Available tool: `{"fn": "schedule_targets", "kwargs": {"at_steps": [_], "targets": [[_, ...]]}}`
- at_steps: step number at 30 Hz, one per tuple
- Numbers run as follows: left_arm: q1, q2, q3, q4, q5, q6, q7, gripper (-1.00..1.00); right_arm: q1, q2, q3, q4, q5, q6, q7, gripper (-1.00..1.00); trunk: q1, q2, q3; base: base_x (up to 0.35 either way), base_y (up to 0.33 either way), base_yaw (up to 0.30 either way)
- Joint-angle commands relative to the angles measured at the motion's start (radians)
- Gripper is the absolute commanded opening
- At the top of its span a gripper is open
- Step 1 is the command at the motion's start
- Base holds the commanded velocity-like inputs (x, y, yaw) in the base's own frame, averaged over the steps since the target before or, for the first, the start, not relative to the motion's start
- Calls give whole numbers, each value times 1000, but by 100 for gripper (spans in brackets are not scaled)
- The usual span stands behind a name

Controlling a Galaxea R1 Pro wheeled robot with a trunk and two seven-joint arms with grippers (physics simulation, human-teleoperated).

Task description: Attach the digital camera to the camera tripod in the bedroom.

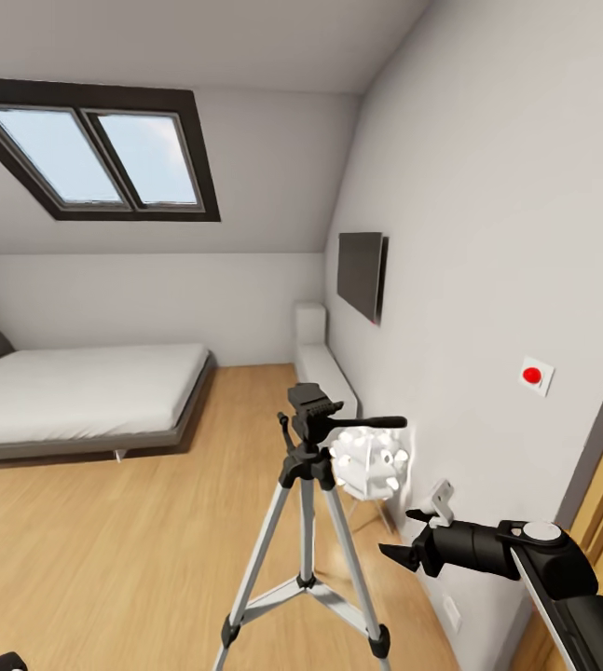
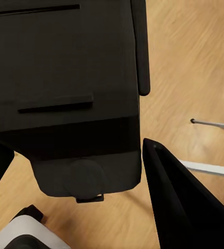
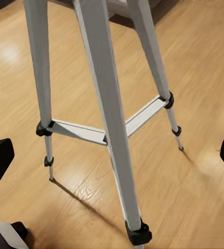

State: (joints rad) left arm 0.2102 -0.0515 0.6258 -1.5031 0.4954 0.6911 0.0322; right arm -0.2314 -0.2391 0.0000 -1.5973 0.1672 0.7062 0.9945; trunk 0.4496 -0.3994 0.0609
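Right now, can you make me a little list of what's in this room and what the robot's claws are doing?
room: bedroom with wood floor, sloped ceiling
camera tripod: standing upright on the floor, nothing mounted on its head
digital camera: black box between the left claw's fingers
right claw: open, empty, beside the tripod
bed: low, grey, on the far left
skylight: dark frame, in the sloped ceiling
wall TV: on the right wall
globe lamp: white, spiky, behind the tripod

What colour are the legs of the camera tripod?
Silver-grey legs with black joints and feet on the camera tripod, clearest in right wrist view.
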Motion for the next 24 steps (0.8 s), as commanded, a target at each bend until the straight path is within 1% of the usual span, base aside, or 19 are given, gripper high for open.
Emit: {"fn": "schedule_targets", "kwargs": {"at_steps": [1, 8, 11, 16, 17, 24], "targets": [[0, -1, 2, -1, 6, 5, 2, -100, 0, 0, 0, -1, 8, 4, 7, 100, 0, -1, 0, 0, -1, 253], [0, -1, 1, -1, 6, 6, 2, -100, 0, 0, 0, 0, 8, 3, 7, 100, 0, -1, 0, 0, 0, 260], [0, -1, 0, -1, 7, 8, 2, -100, 0, 0, 0, 1, 9, 3, 7, 100, 0, -1, 0, 0, -3, 162], [0, -1, -2, -4, 7, 8, 2, -100, 0, 0, 0, 1, 8, 4, 7, 100, 0, -1, 0, 0, -148, 59], [0, -2, -7, -7, 8, 7, 3, -100, 0, 0, 0, 1, 8, 4, 10, 100, 0, -1, 0, 0, -93, 14], [0, -1, -6, -7, 7, 10, 3, -100, 0, 0, 0, 1, 8, 3, 35, 100, 0, -1, 0, 0, -40, 6]]}}
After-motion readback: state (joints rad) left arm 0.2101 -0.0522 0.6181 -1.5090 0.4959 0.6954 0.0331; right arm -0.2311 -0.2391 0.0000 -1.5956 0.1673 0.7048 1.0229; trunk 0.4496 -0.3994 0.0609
